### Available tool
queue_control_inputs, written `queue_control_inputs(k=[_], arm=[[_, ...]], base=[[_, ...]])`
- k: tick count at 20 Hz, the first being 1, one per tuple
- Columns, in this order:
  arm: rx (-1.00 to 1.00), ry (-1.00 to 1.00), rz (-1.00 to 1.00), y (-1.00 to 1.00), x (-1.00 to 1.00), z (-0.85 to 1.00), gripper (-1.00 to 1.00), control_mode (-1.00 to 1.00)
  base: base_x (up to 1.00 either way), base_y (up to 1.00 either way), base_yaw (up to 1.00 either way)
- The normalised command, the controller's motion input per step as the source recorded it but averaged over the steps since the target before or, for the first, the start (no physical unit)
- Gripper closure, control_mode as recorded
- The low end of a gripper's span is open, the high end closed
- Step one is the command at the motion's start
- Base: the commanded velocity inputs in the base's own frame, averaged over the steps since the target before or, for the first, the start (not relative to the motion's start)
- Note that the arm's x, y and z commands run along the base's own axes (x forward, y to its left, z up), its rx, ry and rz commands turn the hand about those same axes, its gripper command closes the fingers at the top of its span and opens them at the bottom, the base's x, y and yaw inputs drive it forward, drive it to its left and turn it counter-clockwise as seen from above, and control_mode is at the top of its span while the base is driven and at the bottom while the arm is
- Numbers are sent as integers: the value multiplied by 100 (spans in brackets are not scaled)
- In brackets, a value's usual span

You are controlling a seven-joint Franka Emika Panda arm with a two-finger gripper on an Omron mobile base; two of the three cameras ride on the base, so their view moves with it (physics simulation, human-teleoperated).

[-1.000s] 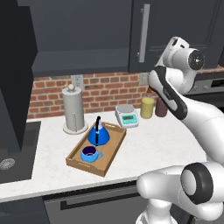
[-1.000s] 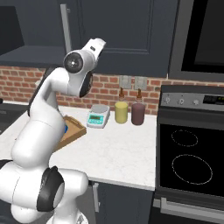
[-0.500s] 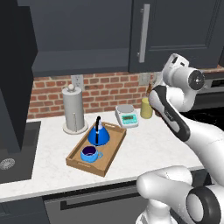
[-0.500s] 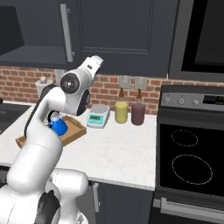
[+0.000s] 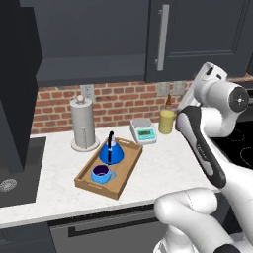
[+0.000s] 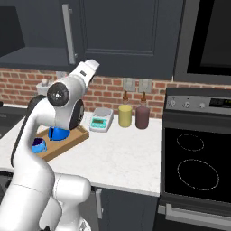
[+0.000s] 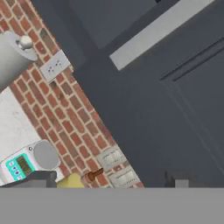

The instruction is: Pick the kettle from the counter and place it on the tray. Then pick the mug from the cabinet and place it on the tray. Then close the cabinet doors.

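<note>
A: Item: kettle (image 5: 111, 151) and mug (image 5: 101, 173), both on tray (image 5: 124, 173), left bench (image 5: 163, 168).
B: Pincer (image 7: 109, 179): spread, empty, facing cabinet door (image 7: 175, 109).
A: Risk: left door looks open; a careless swing could clip it.

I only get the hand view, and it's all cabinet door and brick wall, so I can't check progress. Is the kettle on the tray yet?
Observer: Yes, the kettle stands upright at the far end of the tray.
Operator: And the mug?
Observer: The mug sits at the near end of the tray, apart from the kettle.
Operator: Are both doors shut?
Observer: No. The right cabinet door looks shut, but the left cabinet door stands swung out over the counter.
</note>
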Motion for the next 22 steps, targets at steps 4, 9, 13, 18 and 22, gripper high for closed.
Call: queue_control_inputs(k=[4, 9, 13, 18, 22], arm=[[-3, 15, 0, 31, -51, 41, -100, -100], [-27, 27, -3, 75, -23, -8, -100, -100], [-27, 21, -1, 49, -13, -53, -100, -100], [-15, 23, 3, 21, 4, -46, -100, -100], [0, 5, 2, 0, -2, -13, -100, -100]], base=[[0, 0, 0], [0, 0, 0], [0, 0, 0], [0, 0, 0], [0, 0, 0]])
